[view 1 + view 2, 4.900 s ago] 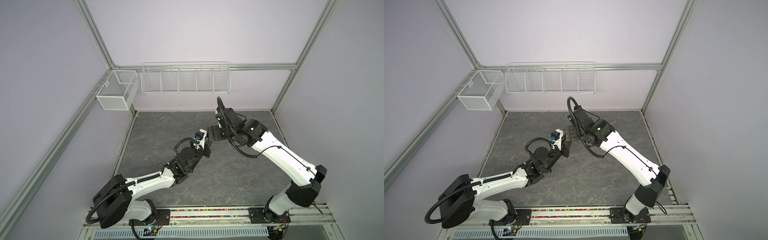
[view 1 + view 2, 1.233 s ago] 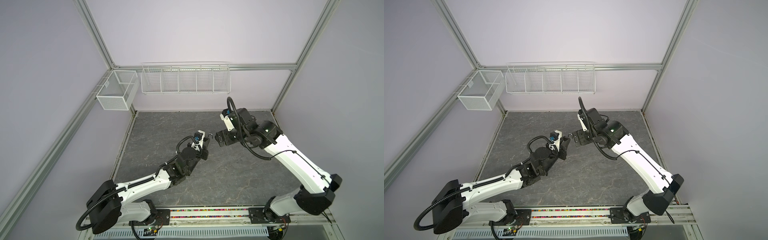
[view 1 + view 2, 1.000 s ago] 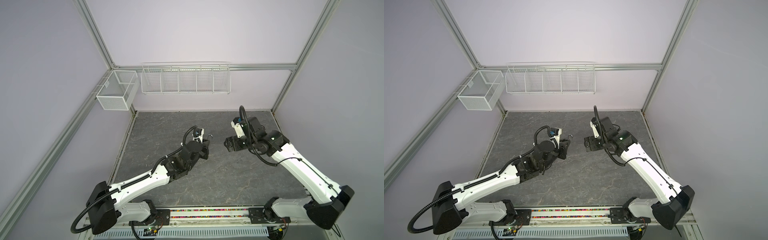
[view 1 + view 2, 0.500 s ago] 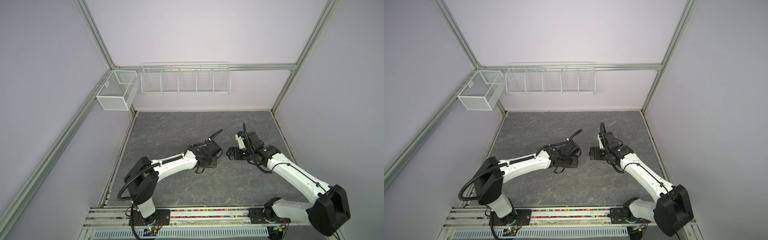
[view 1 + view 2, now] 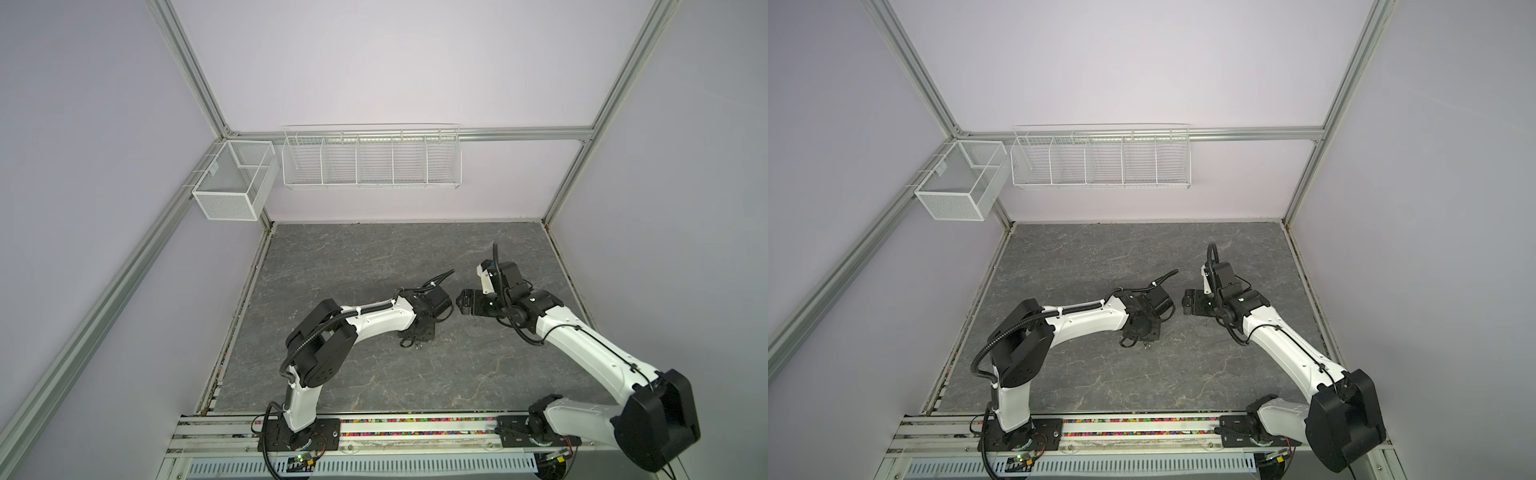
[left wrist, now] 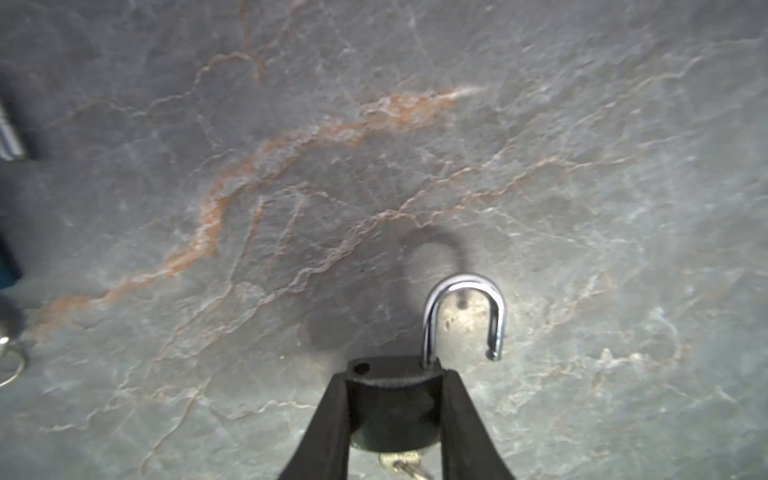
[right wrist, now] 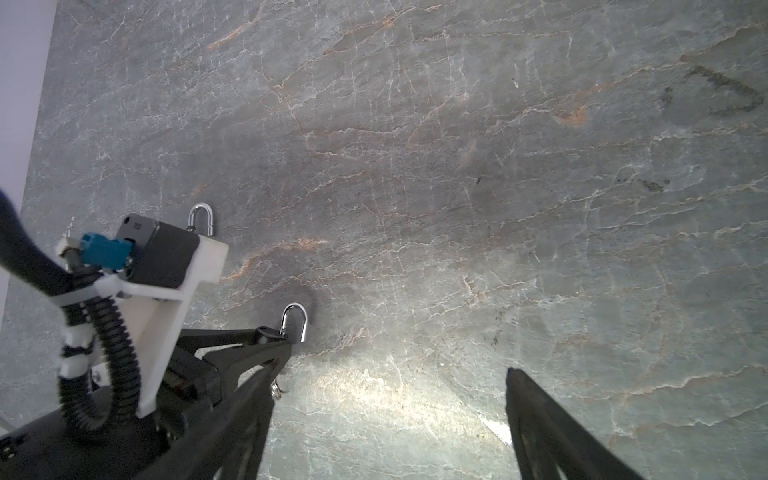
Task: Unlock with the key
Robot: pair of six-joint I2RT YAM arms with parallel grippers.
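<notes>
Left gripper: partly closed, its two black fingers clamp the sides of the padlock's body; in both top views it points down near the middle of the table.
Padlock: dark body pinched between the left fingers and held low over the table. Whether it touches the surface cannot be told.
Shackle: silver and sprung open. One leg sits in the body and the free end hangs clear beside it, with its socket hole showing on the body's top face. It also shows in the right wrist view.
Key: a brass piece with a wire ring shows at the padlock's underside, and most of it is hidden by the body.
Right gripper: jaws spread wide with only bare table between them. In a top view it hangs just beside the left wrist, apart from the padlock.
Mesh box: white, hung on the left rail, open at the top, with a partition inside. Only its own mesh shows.
Wire rack: white, hung on the back rail and split into five compartments. The wall shows through the wires of each.
</notes>
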